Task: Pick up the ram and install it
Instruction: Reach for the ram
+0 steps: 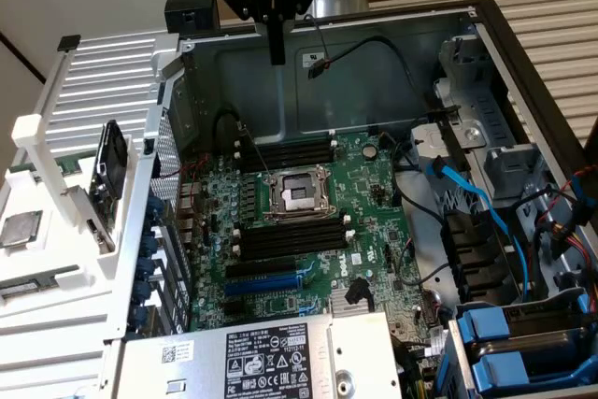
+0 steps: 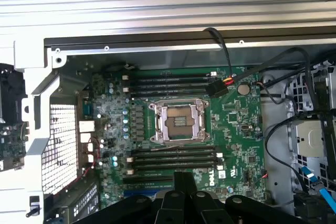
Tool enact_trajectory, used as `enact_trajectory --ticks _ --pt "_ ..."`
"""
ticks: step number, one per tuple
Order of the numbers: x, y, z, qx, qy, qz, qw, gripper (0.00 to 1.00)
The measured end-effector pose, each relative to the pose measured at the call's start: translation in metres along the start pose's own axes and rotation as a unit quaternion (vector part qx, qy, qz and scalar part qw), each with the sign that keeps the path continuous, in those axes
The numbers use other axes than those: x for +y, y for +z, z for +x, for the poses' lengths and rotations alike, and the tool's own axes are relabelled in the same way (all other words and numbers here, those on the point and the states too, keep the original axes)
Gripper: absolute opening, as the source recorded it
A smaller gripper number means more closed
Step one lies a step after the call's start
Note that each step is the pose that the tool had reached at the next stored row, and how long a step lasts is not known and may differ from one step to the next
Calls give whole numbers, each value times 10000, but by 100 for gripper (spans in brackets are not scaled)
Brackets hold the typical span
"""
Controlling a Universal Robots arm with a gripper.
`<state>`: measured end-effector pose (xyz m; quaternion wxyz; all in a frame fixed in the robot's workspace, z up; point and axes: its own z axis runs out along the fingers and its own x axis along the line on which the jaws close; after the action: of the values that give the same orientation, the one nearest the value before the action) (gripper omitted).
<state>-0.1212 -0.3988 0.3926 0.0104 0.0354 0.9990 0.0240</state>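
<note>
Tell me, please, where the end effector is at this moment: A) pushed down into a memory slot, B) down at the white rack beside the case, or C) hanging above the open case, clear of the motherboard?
C: in the exterior view the end effector hangs shut, with nothing in it, high over the case and apart from the motherboard.

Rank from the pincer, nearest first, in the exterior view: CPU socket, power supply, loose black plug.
1. Plug, just beside the pincer, against the case wall.
2. CPU socket, mid-board.
3. Power supply, at the view's bottom edge.
</note>
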Motion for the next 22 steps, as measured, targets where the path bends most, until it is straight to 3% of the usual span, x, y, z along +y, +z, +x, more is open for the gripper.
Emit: enact_trajectory --ticks 8,14,22 --pt "-6 -2 84 0 0 2 10000 11" --pt "-24 -7 328 -11 -1 1 10000 11" --pt "-48 -15 677 -52 -3 -2 10000 11"
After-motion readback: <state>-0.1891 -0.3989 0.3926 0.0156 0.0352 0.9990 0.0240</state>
